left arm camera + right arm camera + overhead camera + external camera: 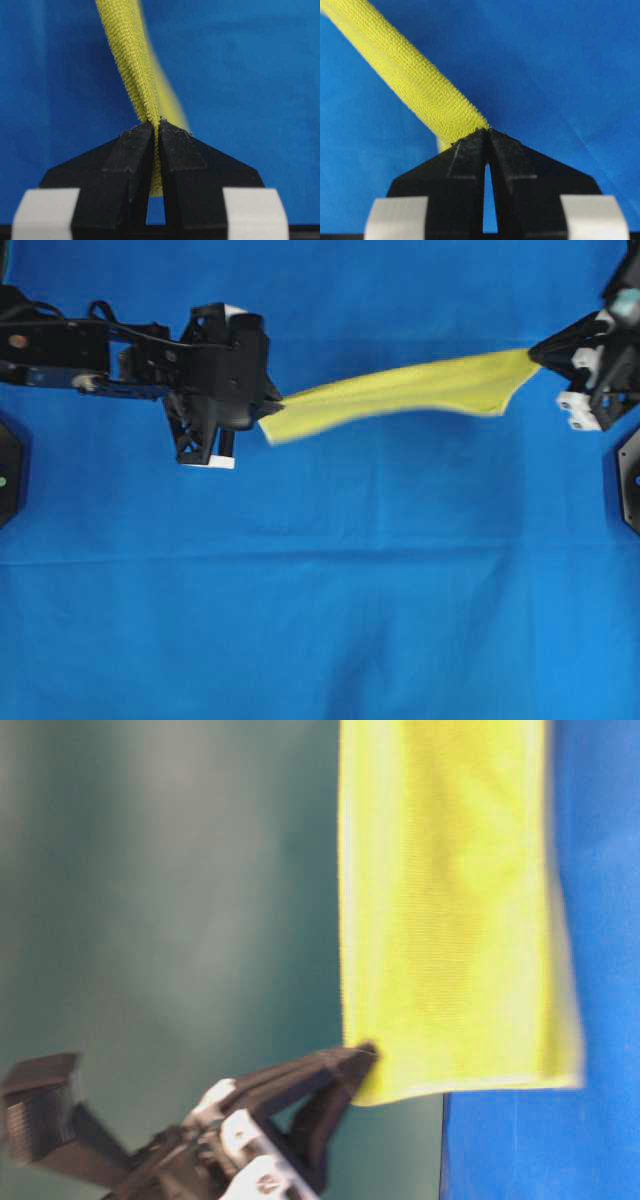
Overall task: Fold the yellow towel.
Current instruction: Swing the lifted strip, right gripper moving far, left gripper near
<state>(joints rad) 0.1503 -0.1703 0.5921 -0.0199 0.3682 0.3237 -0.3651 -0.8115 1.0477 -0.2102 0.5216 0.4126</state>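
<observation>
Left gripper (272, 406), right gripper (535, 353), pinching yellow towel (400, 392), no writing

Wrinkled blue cloth (320, 620) covering the table, blurred, perhaps teal wall (170, 880) behind

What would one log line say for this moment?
towel: lifted, stretched between arms | left gripper: shut on towel | right gripper: shut on towel | cloth: beneath
</observation>
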